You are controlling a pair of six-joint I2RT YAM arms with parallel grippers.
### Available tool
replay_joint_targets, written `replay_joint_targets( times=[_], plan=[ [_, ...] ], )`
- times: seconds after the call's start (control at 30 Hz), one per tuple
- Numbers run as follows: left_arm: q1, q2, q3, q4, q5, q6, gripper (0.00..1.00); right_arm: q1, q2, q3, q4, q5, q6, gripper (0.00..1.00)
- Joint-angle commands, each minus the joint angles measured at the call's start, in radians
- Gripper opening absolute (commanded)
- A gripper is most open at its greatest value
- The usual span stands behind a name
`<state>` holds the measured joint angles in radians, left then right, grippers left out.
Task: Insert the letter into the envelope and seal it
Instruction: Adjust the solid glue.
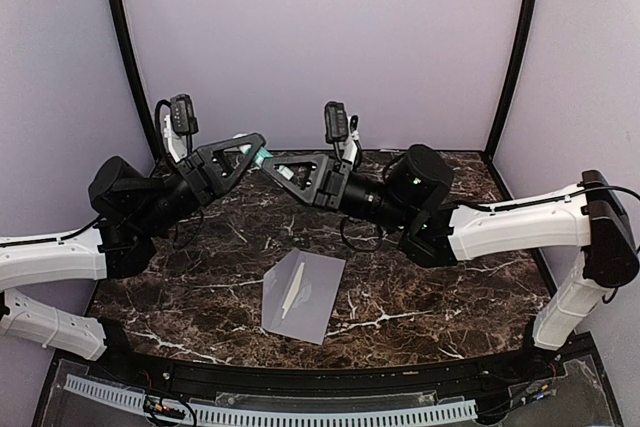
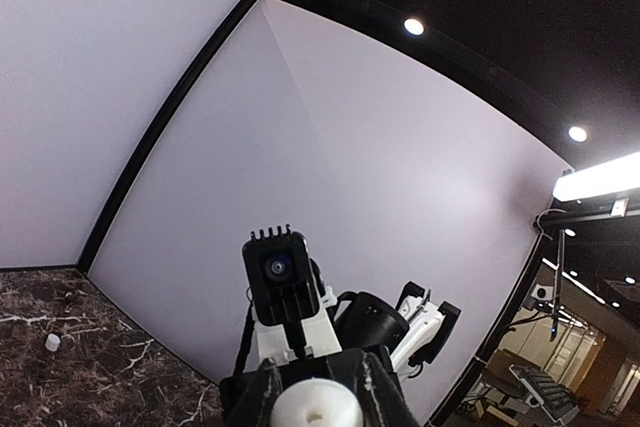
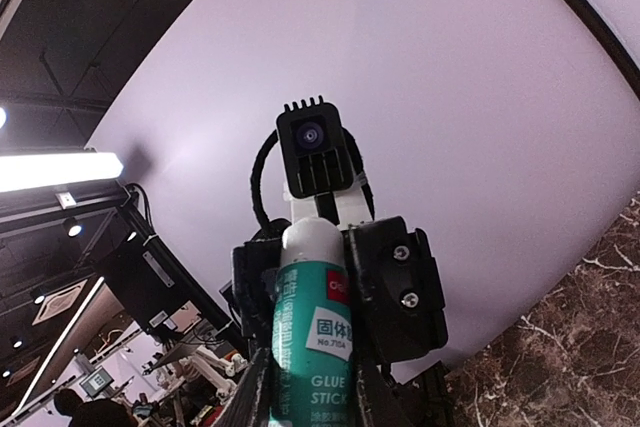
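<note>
The grey-lavender envelope lies flat on the dark marble table, near the front centre. A narrow cream sliver shows on it; I cannot tell if it is the letter, which is otherwise hidden. Both grippers meet in the air above the table's back. My right gripper is shut on the teal body of a glue stick. My left gripper is opening around the stick's white end, whose side shows in the right wrist view.
Lavender walls with black corner posts enclose the table at the back and sides. A small white object lies on the marble near the back right corner. The arms' bases and a cable tray run along the near edge.
</note>
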<state>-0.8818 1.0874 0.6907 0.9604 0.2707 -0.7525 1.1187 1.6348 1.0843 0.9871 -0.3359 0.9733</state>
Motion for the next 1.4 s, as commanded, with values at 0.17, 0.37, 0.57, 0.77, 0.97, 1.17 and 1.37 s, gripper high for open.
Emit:
replay_joint_targets(
  times=[0.17,0.37,0.57,0.77,0.97,1.17,1.37],
  plan=[
    [-0.004,-0.061,-0.023,-0.157,0.001,0.010,0.79,-0.033,-0.117,-0.049,-0.071,0.067,-0.097,0.14],
    [-0.002,-0.104,0.028,-0.439,0.045,0.039,0.84,-0.107,-0.213,-0.061,-0.305,0.031,-0.194,0.13],
    [0.031,-0.091,0.080,-0.565,0.155,0.052,0.88,-0.173,-0.238,0.012,-0.586,-0.147,-0.313,0.12],
    [0.070,-0.041,0.092,-0.529,0.255,0.002,0.89,-0.186,-0.265,0.023,-0.686,-0.273,-0.381,0.12],
    [0.088,-0.013,0.101,-0.501,0.286,-0.025,0.92,-0.186,-0.284,0.005,-0.707,-0.291,-0.399,0.12],
    [0.095,0.010,0.106,-0.481,0.328,-0.047,0.94,-0.186,-0.272,0.017,-0.750,-0.308,-0.426,0.12],
    [0.095,0.050,0.120,-0.436,0.393,-0.085,0.97,-0.186,-0.251,0.037,-0.782,-0.314,-0.444,0.11]
  ],
)
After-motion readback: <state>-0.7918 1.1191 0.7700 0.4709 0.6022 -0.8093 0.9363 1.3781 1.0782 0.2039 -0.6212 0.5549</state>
